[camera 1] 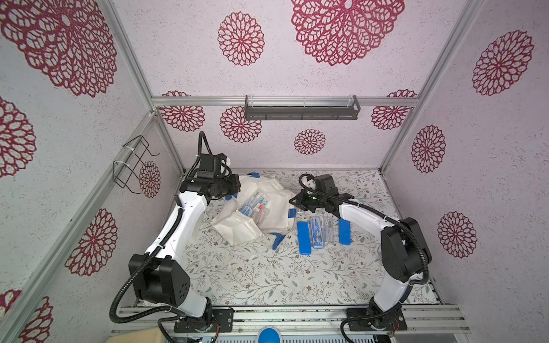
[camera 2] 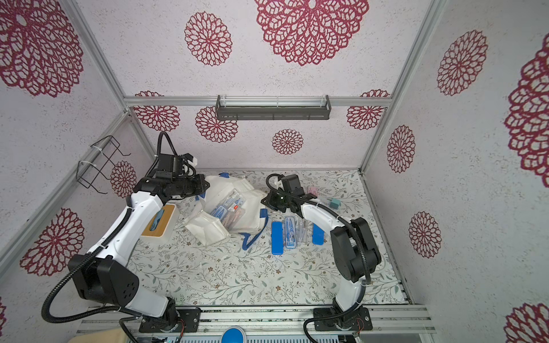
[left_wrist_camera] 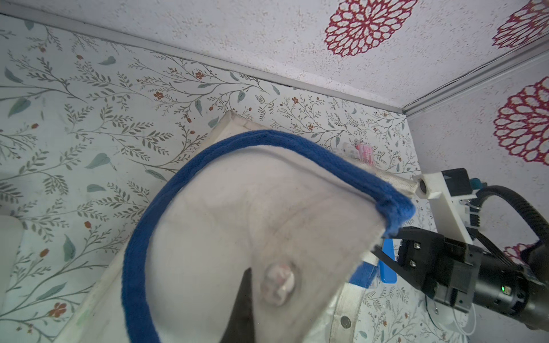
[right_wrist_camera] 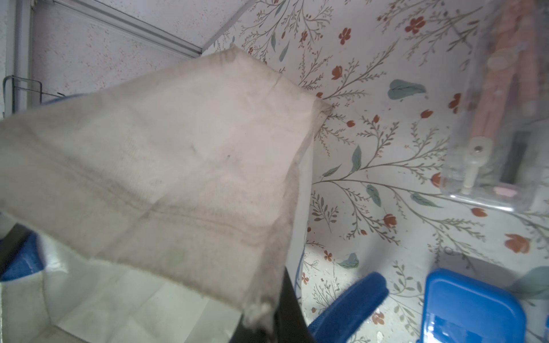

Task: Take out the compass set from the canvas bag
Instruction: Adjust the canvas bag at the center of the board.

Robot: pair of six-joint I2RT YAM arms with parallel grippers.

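The floral-print table is carrying everything in front of me. The canvas bag is slumping on it, crumpled, toward the back wall. Just beside the bag, on my right-arm side, a blue case, a clear case holding blue instruments and a second blue case are lying side by side. Farther out on that side of the bag, a small teal block is sitting. On the bag's opposite side, a wooden-topped white box is resting.
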